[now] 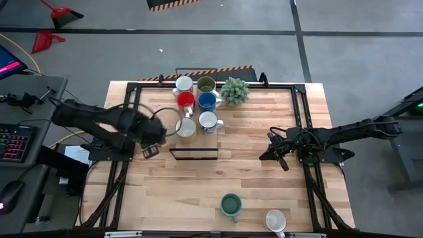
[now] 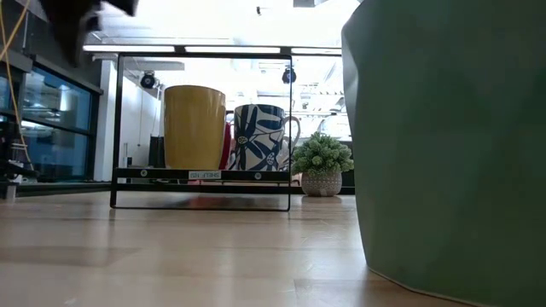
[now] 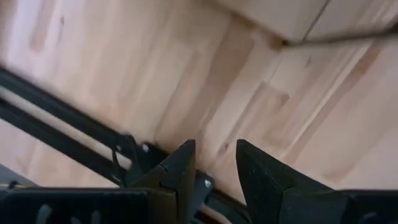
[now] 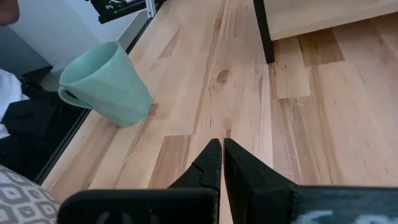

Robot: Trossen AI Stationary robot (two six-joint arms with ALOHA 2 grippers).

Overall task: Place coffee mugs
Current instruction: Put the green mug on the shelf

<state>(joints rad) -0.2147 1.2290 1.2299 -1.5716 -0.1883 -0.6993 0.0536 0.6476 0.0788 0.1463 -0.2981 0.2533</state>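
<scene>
From overhead I see six mugs [image 1: 196, 104] clustered by the black rack [image 1: 193, 153], the teal mug [image 1: 230, 205] and a white mug [image 1: 275, 221] near the front edge. My left gripper [image 1: 151, 151] looks parted and empty, probably; right gripper [image 4: 221, 163] pinched shut, empty.
</scene>
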